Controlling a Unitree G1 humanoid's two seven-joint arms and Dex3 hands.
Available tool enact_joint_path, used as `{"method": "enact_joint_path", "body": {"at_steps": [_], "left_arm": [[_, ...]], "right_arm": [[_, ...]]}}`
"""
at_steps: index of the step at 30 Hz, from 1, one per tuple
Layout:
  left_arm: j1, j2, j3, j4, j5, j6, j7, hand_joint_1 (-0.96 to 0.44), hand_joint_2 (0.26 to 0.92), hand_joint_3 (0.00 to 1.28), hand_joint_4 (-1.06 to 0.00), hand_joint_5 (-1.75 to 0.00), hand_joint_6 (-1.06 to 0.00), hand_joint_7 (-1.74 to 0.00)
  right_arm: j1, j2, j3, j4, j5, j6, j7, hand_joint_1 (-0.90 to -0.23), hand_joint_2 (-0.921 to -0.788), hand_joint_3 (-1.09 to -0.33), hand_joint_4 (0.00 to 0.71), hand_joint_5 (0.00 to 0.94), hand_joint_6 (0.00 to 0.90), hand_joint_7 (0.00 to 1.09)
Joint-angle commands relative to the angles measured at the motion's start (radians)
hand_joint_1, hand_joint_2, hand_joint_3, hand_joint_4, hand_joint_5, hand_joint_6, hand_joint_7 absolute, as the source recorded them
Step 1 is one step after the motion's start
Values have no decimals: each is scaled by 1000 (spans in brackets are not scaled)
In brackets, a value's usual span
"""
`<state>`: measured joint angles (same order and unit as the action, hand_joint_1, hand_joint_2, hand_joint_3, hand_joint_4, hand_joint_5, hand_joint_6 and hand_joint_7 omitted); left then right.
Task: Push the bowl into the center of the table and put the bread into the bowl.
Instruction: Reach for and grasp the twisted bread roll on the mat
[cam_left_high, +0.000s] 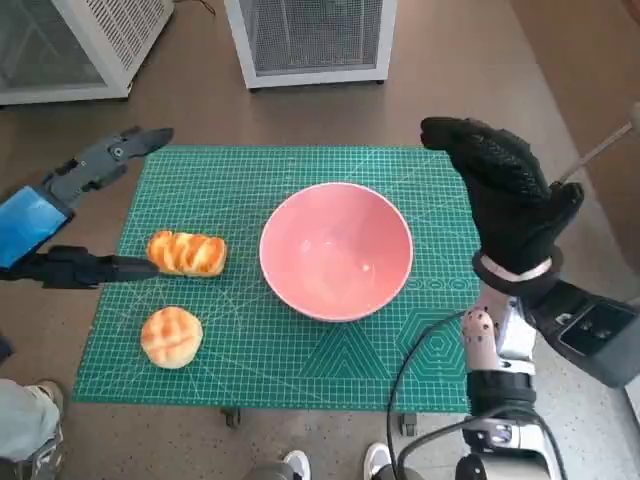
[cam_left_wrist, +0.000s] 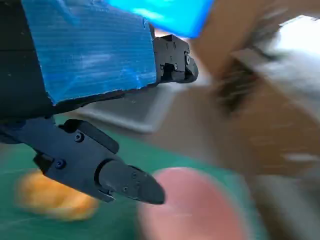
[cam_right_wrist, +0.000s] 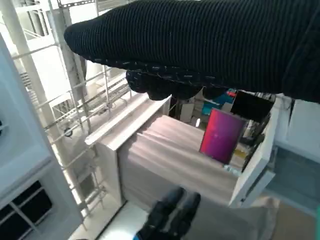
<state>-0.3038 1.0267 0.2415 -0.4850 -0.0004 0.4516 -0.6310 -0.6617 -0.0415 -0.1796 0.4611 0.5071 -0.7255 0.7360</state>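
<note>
In the head view the pink bowl (cam_left_high: 336, 250) sits mid-frame on the green cutting mat (cam_left_high: 290, 350). The left hand (cam_left_high: 70, 215), spread and empty, flanks the striped bread loaf (cam_left_high: 187, 253) at centre left; a round bun (cam_left_high: 171, 336) lies below. It should close squarely across the loaf. The right hand (cam_left_high: 505, 195) hovers spread, empty.

The left wrist view, blurred, shows the loaf (cam_left_wrist: 52, 197) beyond the black fingers (cam_left_wrist: 120, 182).

The right wrist view shows the glove (cam_right_wrist: 200, 40) and the room beyond.
</note>
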Motion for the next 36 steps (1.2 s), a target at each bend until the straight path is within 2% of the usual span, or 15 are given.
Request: {"method": "enact_joint_path", "body": {"at_steps": [1,9,23,36], "left_arm": [[1,29,-89,1,81,46,-1,216,749,54,-9,-3,-129,-104],[-33,18,-202,38,197,118,9,233,758,65,-29,-7,-148,-62],[-136,-51,-387,212,377,121,21,192,753,68,-63,-6,-183,-36],[-250,-138,-524,465,504,34,24,157,750,68,-79,-4,-189,-17]], "right_arm": [[23,2,-7,6,1,-3,-2,-603,-921,-696,246,4,298,3],[20,-1,-13,19,-3,-5,1,-597,-921,-695,246,3,298,3],[16,-16,-18,32,1,12,9,-598,-921,-691,247,2,298,3],[21,-30,-21,24,0,26,4,-594,-921,-694,250,2,300,4]]}}
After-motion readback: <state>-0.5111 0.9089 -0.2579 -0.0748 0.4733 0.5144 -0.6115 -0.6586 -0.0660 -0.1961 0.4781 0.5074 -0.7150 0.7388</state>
